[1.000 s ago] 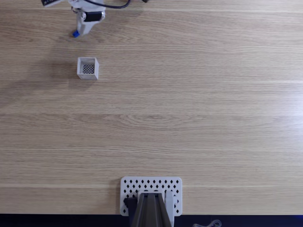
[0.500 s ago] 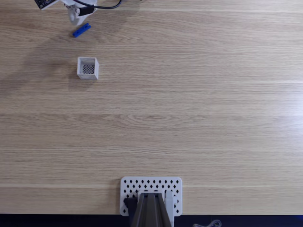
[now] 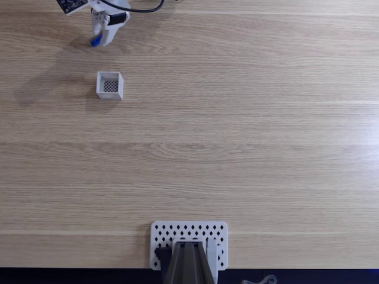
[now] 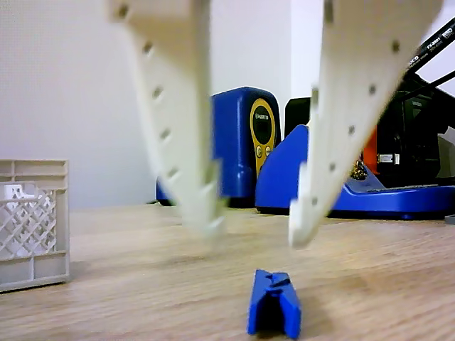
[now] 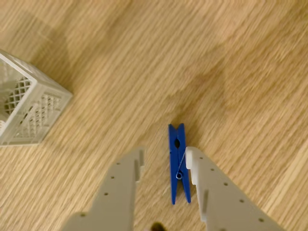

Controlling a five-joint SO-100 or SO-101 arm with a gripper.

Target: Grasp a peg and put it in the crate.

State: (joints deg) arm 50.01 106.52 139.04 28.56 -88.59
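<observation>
Since 0.5 s ago: end effector [image 3: 99, 36] has come back down over the peg [image 3: 95, 41] at the top-left of the fixed view. Peg was fully exposed then; now just its blue end shows beside the white fingers. Crate [image 3: 110, 85] and perforated plate [image 3: 189, 234] haven't moved.

Pose: arm enters from the top edge of the fixed view, black cable [image 3: 139, 8] trailing off to the right, end effector pointing down at the table [image 3: 249, 136].

Wrist view: end effector [image 5: 163, 161] partly open, jaws straddling the peg [image 5: 178, 163]. Right finger [image 5: 211, 192] tip is just beside the peg's long edge, possibly touching; left finger [image 5: 120, 187] stands apart from it. Peg lies flat on the table, not gripped.

Other view: end effector [image 4: 252, 231] fingertips hang just above the table, open, motion-blurred. Peg [image 4: 274, 304] sits below and between them, seen end-on.

Crate: near the peg, not touching. At the left edge in the other view [image 4: 32, 224], upper left in the wrist view [image 5: 26, 113]. Lattice walls, upright, nothing visible inside.

Background in the other view: blue unit [image 4: 245, 142] with a yellow panel and small display; lettering too small to read. White print on a black part at the top right is also illegible.
</observation>
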